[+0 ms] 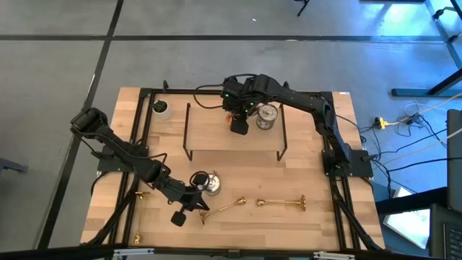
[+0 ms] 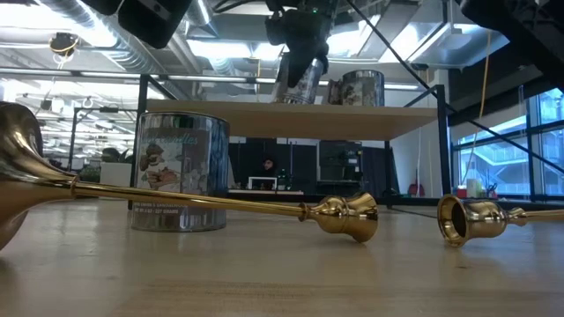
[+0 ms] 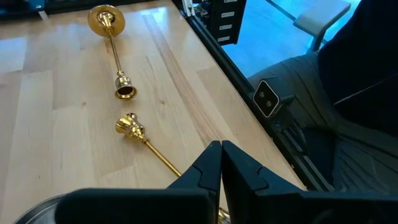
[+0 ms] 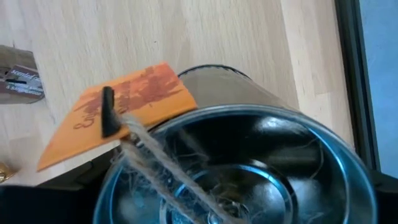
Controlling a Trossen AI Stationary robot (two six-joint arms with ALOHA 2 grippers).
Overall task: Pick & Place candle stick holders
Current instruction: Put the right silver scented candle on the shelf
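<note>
While three slim gold-brass candle stick holders [image 1: 280, 203] lie across the wooden table [image 1: 238, 173], claws differ.
Right claw [image 1: 242, 121] spread wide over a squat silvery cup [image 1: 267, 116] on the black wire rack [image 1: 234, 148]; left claw [image 1: 189, 207] pressed together, empty.

I see even, bright overhead light on the surface [image 1: 238, 173], with cool blue daylight spilling from the room's right. Low down, the nearest brass candlestick [image 2: 176, 198] glares and blurs; ceiling lamps bloom.

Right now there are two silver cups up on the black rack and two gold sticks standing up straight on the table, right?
Not quite. Three gold sticks are lying on their sides on the table, not standing; the high view shows it. The two silver cups are indeed on the black rack.
</note>
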